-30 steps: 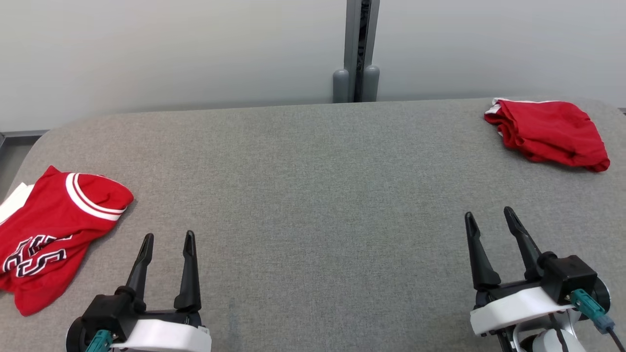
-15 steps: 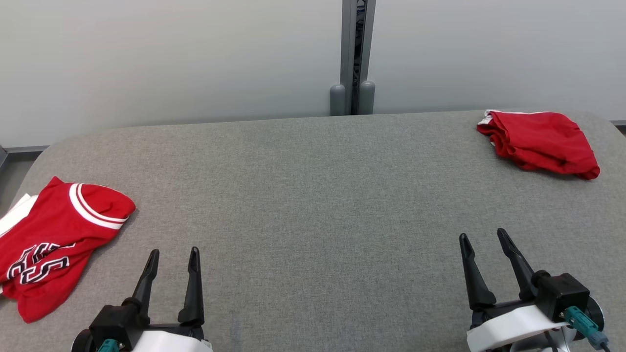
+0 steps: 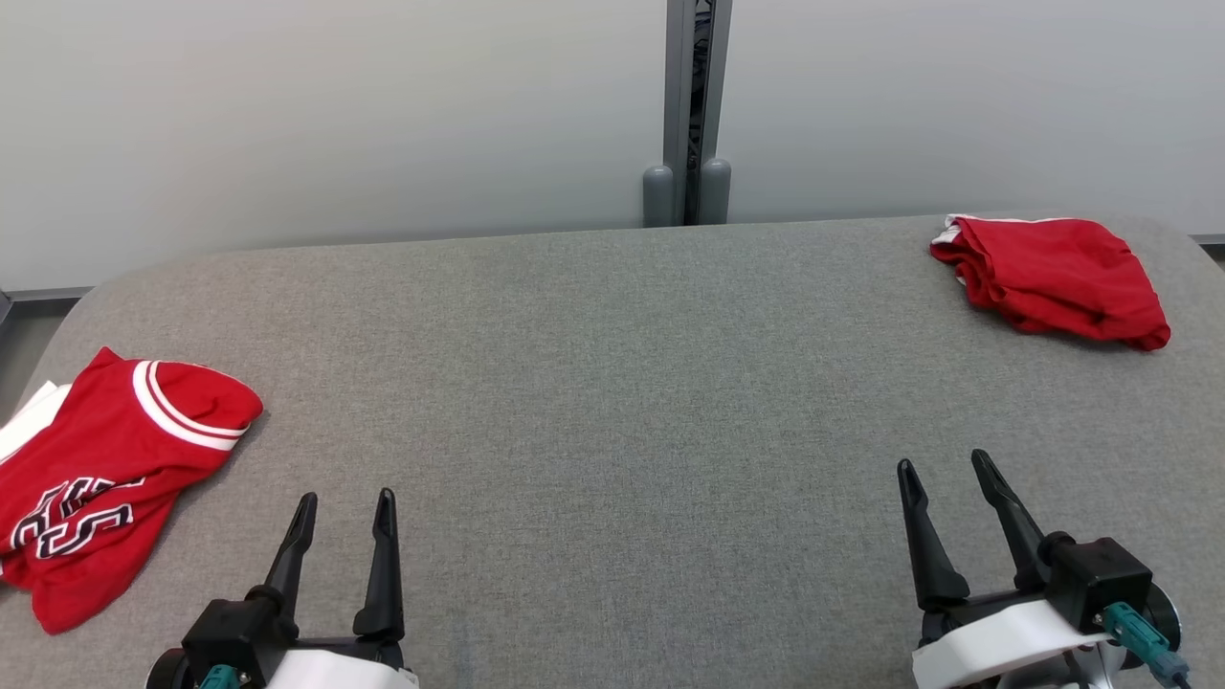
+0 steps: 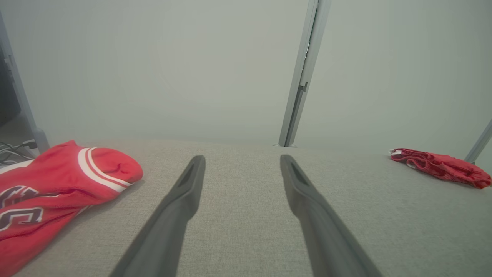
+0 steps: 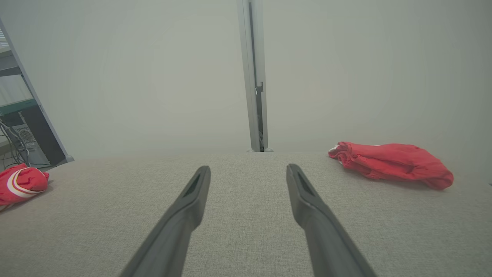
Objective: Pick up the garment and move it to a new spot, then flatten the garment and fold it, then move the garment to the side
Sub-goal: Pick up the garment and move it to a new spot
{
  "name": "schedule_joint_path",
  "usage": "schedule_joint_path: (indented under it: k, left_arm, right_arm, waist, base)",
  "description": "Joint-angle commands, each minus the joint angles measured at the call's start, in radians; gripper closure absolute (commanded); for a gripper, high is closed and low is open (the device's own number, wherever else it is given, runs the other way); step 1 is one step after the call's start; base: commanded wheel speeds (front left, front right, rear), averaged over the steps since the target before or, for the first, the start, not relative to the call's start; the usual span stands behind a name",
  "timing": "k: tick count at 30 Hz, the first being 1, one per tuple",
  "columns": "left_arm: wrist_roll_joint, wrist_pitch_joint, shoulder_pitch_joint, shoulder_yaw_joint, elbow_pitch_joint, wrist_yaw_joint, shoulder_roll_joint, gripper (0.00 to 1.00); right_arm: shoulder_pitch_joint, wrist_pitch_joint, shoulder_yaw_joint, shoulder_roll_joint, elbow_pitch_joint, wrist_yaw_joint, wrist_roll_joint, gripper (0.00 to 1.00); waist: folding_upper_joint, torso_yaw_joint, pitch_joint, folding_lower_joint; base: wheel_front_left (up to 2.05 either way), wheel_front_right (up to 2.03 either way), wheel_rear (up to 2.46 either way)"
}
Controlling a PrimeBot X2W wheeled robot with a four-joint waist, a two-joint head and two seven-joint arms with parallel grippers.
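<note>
Grey woven-fabric table (image 3: 612, 383) w/ rounded corners is stretching wide below a slim metal post (image 3: 687, 96), which is standing at the middle of the far edge against a plain pale wall (image 3: 287, 115). A broad stretch of the table is lying bare straight out from the post, btwn the grippers. 2 red garments are lying on the table. One is a crumpled jersey (image 3: 96, 478) w/ white stripe trim and black-and-white lettering, far left of the post on the near side, reaching toward the left edge. The other is a smaller folded red bundle (image 3: 1053, 277) w/ a bit of white hem, right of the post by the far right corner. Left gripper (image 3: 345, 496) and right gripper (image 3: 943, 461), 2 long dark tapered fingers each, are hovering spread wide, holding nothing, left and right of the post on the near side.
</note>
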Motion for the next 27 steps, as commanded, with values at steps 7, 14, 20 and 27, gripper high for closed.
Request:
schedule_joint_path:
  k: [7, 14, 20, 27]
  left_arm:
    - [-0.004, 0.0, 0.003, -0.003, 0.002, 0.008, 0.003, 0.0]
    - [0.004, 0.0, -0.006, -0.002, 0.009, 0.009, 0.003, 0.0]
    - [0.009, 0.0, -0.009, -0.003, 0.005, 0.011, 0.003, 0.0]
    - [0.072, 0.0, -0.007, -0.006, -0.013, 0.024, 0.003, 0.0]
  right_arm:
    - [0.012, -0.001, 0.001, 0.001, 0.004, 0.0, 0.0, 0.0]
    - [0.015, -0.001, 0.0, 0.002, 0.008, 0.0, 0.002, 0.0]
    - [0.015, -0.001, 0.011, 0.002, 0.008, 0.0, 0.002, 0.0]
    - [0.014, -0.001, 0.034, 0.003, 0.013, 0.0, 0.011, 0.0]
  waist:
    - [0.0, 0.002, 0.0, 0.0]
    - [0.0, 0.016, 0.001, 0.0]
    - [0.0, 0.061, -0.003, 0.0]
    - [0.0, 0.142, -0.003, 0.0]
  base:
    - [0.0, 0.0, 0.0]
    - [0.0, 0.0, 0.0]
    - [0.0, 0.0, 0.0]
    - [0.0, 0.0, 0.0]
